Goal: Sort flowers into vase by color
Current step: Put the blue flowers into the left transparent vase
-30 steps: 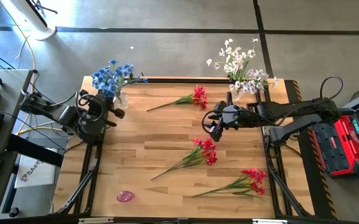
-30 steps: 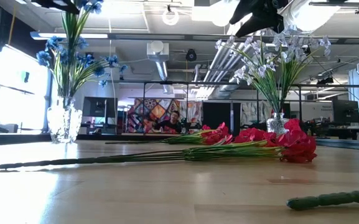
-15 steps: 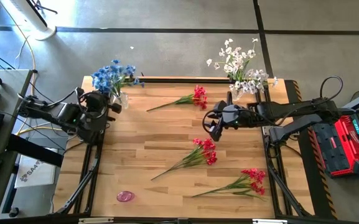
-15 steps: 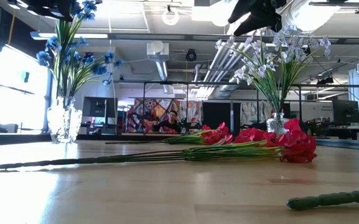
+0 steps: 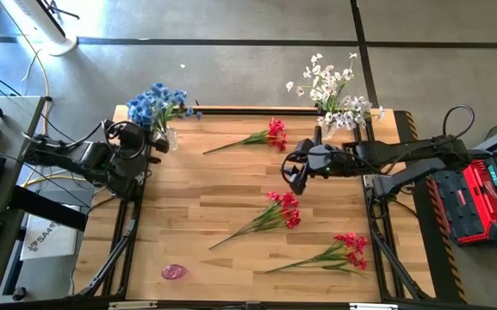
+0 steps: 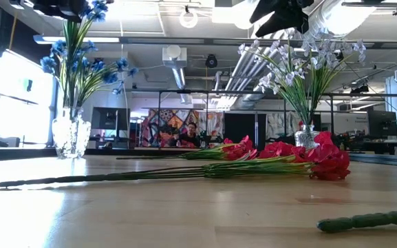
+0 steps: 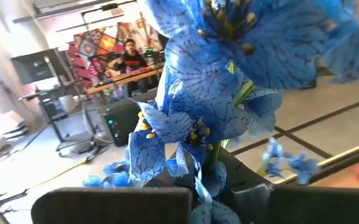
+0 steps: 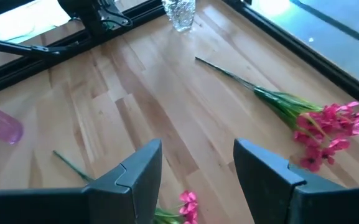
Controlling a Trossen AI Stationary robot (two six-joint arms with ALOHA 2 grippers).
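Left gripper (image 5: 126,138) just beside blue flowers (image 5: 155,105) in clear vase (image 6: 71,136) at table (image 5: 222,194) far-left corner, finger state unclear; three red flowers (image 5: 276,133) lie mid-table; right gripper (image 5: 293,176) above table centre, fingers (image 8: 263,171) parted, empty; white flowers (image 5: 332,86) in far-right vase
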